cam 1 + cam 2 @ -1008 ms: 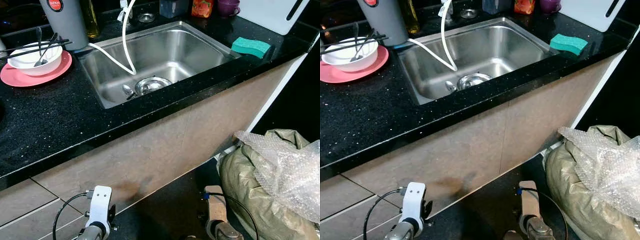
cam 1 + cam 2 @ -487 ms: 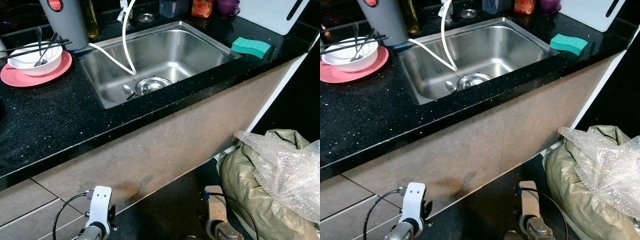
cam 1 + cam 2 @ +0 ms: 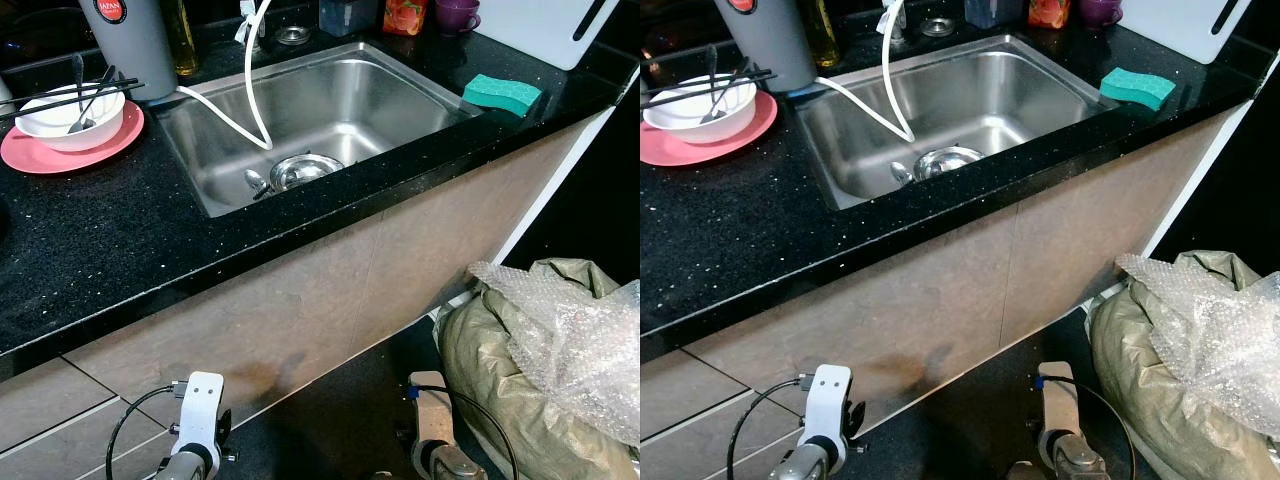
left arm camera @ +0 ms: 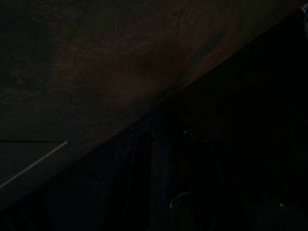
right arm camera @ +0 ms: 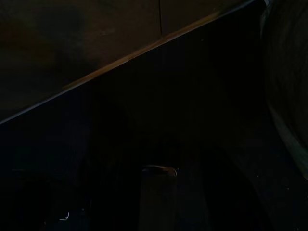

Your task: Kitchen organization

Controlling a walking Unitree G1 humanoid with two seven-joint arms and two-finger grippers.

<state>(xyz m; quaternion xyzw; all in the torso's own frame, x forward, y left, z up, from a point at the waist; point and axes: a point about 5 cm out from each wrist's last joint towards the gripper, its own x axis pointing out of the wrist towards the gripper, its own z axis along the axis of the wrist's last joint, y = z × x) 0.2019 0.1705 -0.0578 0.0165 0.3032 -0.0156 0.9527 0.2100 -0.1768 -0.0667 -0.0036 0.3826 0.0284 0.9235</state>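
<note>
1. Left eye view: stands before a black counter (image 3: pixel 90 250) with a steel sink (image 3: pixel 400 85) as the landmark. To the robot's left of the sink, a white bowl (image 3: pixel 68 112) sits on a pink plate (image 3: pixel 40 155); chopsticks (image 3: pixel 60 97) lie across the bowl's rim, long axis running sideways, toward the sink; a spoon (image 3: pixel 78 75) stands in the bowl. Inside the sink: a white hose (image 3: pixel 250 95) looping down, and a metal strainer (image 3: pixel 300 170) at the drain. Green sponge (image 3: pixel 502 93) on the counter at the sink's right.
2. Right eye view: both arms hang low under the counter edge, left arm (image 3: pixel 825 410) below the sink's left part, right arm (image 3: pixel 1058 415) below its right; the bowl probably nearer the left arm. A sack with bubble wrap (image 3: pixel 1200 340) on the floor, right of the sink.
3. Left wrist view: very dark; cabinet front faintly seen; cannot tell how the fingers stand.
4. Right wrist view: equally dark; cannot tell there either.
</note>
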